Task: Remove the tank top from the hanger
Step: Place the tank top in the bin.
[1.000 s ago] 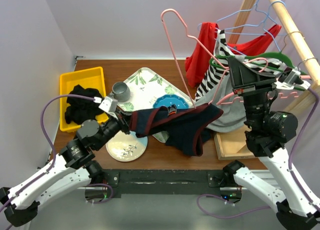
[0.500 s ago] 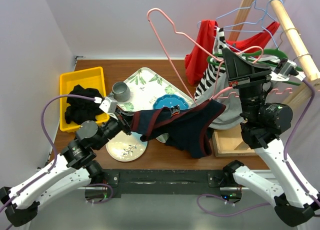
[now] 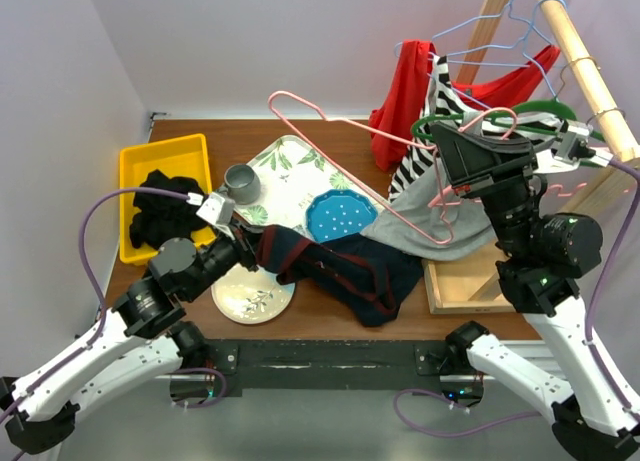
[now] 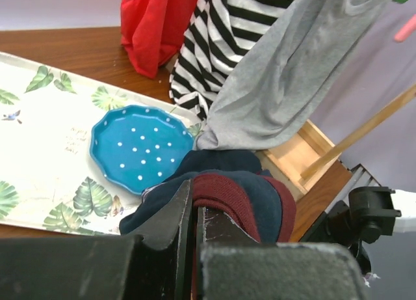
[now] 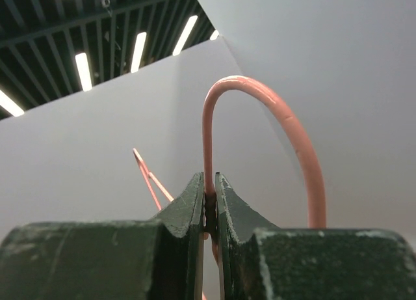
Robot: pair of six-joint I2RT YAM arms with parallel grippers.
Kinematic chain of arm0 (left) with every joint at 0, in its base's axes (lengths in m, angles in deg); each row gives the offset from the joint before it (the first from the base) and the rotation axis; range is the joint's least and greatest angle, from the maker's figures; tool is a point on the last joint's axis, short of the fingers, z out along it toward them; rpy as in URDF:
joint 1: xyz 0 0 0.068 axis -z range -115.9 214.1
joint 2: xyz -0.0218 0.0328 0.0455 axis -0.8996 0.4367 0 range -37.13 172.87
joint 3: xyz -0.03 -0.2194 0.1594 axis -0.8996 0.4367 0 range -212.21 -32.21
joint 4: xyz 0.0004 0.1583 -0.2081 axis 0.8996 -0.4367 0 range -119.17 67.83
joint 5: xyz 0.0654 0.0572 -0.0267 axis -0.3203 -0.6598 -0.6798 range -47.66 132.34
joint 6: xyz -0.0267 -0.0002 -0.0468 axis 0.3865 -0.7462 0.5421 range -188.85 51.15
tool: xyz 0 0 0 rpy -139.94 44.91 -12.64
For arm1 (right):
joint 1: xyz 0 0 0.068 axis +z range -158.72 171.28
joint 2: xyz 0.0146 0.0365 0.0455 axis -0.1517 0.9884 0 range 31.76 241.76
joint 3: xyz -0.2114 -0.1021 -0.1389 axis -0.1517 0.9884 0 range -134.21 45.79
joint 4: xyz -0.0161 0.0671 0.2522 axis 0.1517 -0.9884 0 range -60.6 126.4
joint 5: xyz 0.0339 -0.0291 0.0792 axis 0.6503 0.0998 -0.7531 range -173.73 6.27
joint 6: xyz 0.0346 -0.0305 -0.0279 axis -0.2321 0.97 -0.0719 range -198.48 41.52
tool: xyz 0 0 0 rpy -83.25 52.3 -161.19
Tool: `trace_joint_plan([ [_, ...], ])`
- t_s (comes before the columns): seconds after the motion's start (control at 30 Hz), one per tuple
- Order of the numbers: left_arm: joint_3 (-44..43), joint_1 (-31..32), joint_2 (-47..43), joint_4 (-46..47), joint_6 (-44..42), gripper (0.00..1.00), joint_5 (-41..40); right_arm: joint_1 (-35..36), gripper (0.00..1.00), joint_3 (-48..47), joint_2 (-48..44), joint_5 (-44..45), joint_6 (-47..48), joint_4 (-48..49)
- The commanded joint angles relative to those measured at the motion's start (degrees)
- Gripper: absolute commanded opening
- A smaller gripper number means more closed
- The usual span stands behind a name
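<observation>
The navy tank top with maroon trim (image 3: 350,273) lies heaped on the table's front, below the blue plate. My left gripper (image 3: 256,249) is shut on the tank top's left end; in the left wrist view the maroon edge (image 4: 224,194) sits pinched in my left gripper (image 4: 193,190). The pink wire hanger (image 3: 340,165) hangs in the air above the tray, tilted, with no cloth on it. High at the right, my right gripper (image 3: 440,139) is shut on the hanger's neck. In the right wrist view the hanger's hook (image 5: 208,144) loops above my right gripper (image 5: 208,177).
A leaf-print tray (image 3: 290,159) holds a blue dotted plate (image 3: 338,217) and a grey cup (image 3: 241,184). A white plate (image 3: 252,299) lies in front. A yellow bin (image 3: 170,159) with black cloth is at left. A wooden rack (image 3: 590,71) at right carries red, striped and grey garments.
The hanger has swung down and left, out of the tank top. The tank top, earlier stretched between my left gripper and the hanger, has dropped onto the table. Both grippers stayed shut.
</observation>
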Motion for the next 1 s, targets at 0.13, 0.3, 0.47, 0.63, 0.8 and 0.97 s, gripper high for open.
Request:
trace_joint_plan([
  [0.13,-13.2,-0.4,1.4,-3.6,-8.9,0.00,-11.6,0.2,0.00,-7.6,2.5,-6.3,7.6,-8.9],
  [0.3,-27.1,-0.4,10.6,-6.7,-23.1,0.00,-33.3,0.2,0.00,-9.8,0.5,-5.4,10.4,-13.3],
  [0.47,-42.3,-0.8,22.5,0.9,-39.6,0.00,-45.5,0.2,0.00,-9.9,-0.9,-5.2,11.0,-14.3],
  [0.63,-56.4,-6.9,32.1,17.6,-60.2,0.00,-50.2,0.2,0.00,-9.7,-2.0,-4.8,11.3,-14.6],
  [0.8,-70.9,-21.3,45.6,19.2,-66.6,0.00,-47.3,0.1,0.00,-9.8,-2.4,-4.9,12.1,-15.4],
  [0.97,-74.7,-30.8,54.4,18.1,-65.6,0.00,-47.2,0.2,0.00,-9.3,-3.0,-5.7,12.4,-16.1],
])
